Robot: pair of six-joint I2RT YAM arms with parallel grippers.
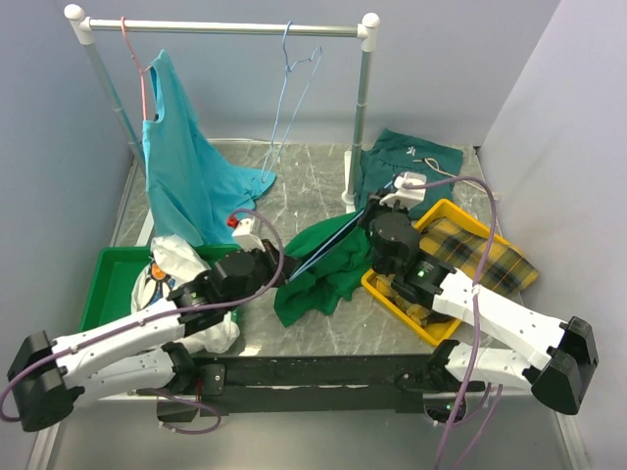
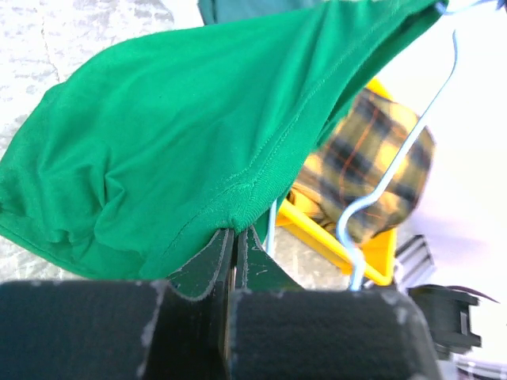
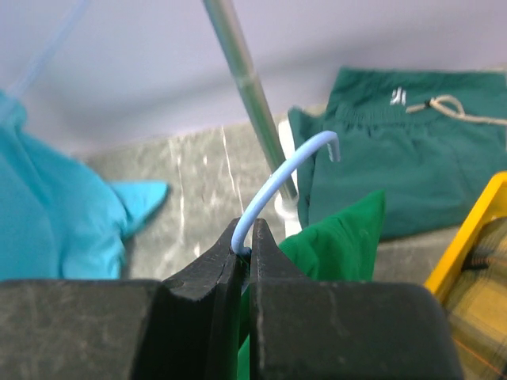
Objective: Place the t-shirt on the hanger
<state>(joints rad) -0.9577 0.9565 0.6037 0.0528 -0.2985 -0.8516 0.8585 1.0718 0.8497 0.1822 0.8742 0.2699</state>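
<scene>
The right gripper is pinched tight on the hanger just below its hook, which curls up free above the fingers. Holding it by the neck leaves both wire shoulders clear for cloth to slide over. The left gripper is closed on a stitched edge of the t-shirt (collar or hem, I cannot tell which), and the fabric drapes up and away from it toward the hanger. From above, the shirt hangs between the two arms over the middle of the table, its lower part bunched on the surface and the hanger's wire meeting the cloth near its top. In the left wrist view one wire shoulder shows bare beside the shirt, in front of the yellow tray, so the shirt looks only partly threaded. Next, I judge, the left arm must draw that edge over the bare shoulder, though the thin wire may twist in the grip.
</scene>
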